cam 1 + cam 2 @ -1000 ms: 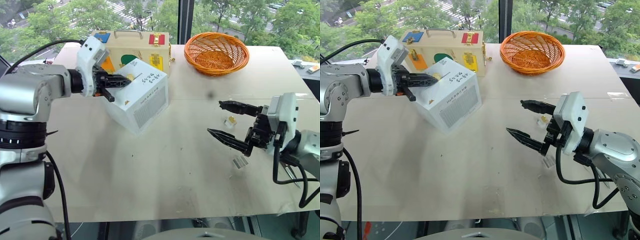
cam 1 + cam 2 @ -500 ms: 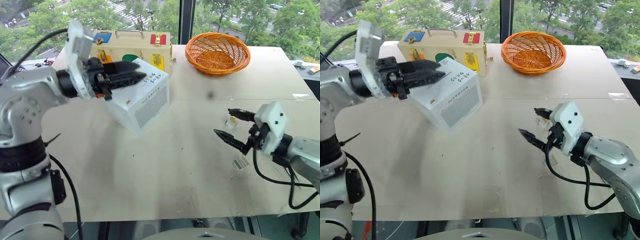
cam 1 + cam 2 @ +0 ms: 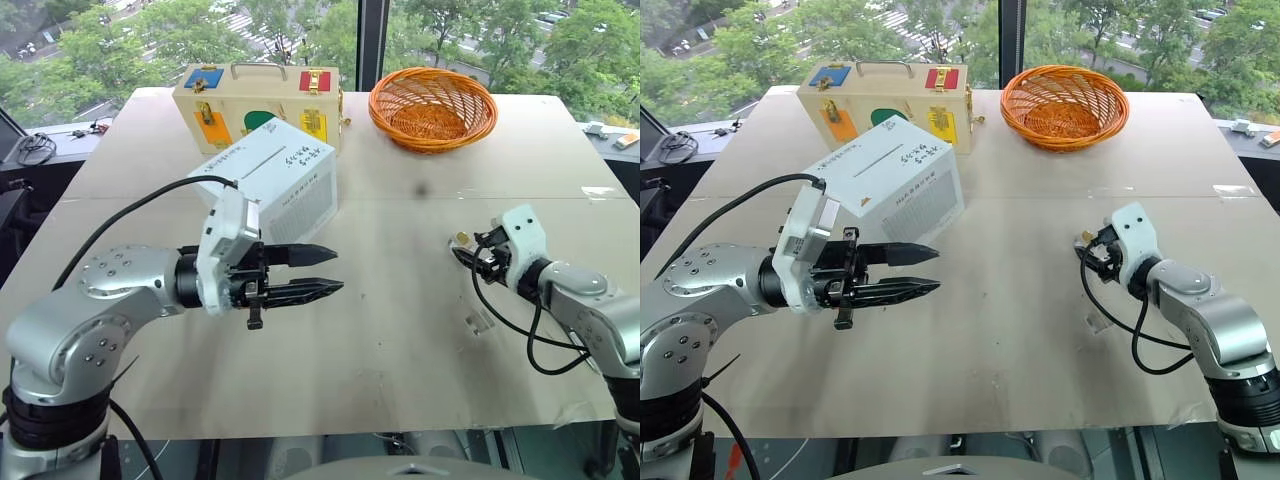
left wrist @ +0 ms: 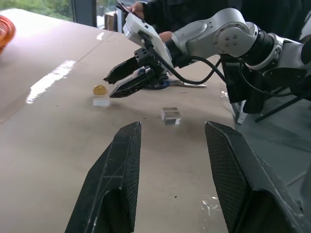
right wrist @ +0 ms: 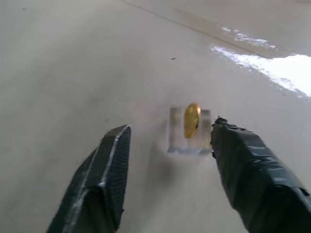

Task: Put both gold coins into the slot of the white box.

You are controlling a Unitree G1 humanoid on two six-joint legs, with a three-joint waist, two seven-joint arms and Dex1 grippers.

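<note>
So the white box [image 3: 272, 181] sits tilted, slot [image 3: 876, 160] facing up to take coins. Well right of the box, the right gripper [image 5: 167, 160] is spread around a gold coin [image 5: 192, 120] upright in its clear holder [image 5: 188, 141]; the left gripper [image 3: 325, 270], just in front of the box, hangs spread and empty

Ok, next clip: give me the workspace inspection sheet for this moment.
Surface: pale table, scuffed, with glare patches.
Job's things: white box tilted, slot facing up; one gold coin upright in a clear holder; second clear holder without a coin.
Clutter: wooden case, orange basket, scissors.
End effectors: left end effector open, holding nothing; right end effector open, straddling the coin, not gripping yet.
Cables: black cable looping over left arm; another under right wrist.
Surroundings: windows, trees outside; a person at the right side of the table.
</note>
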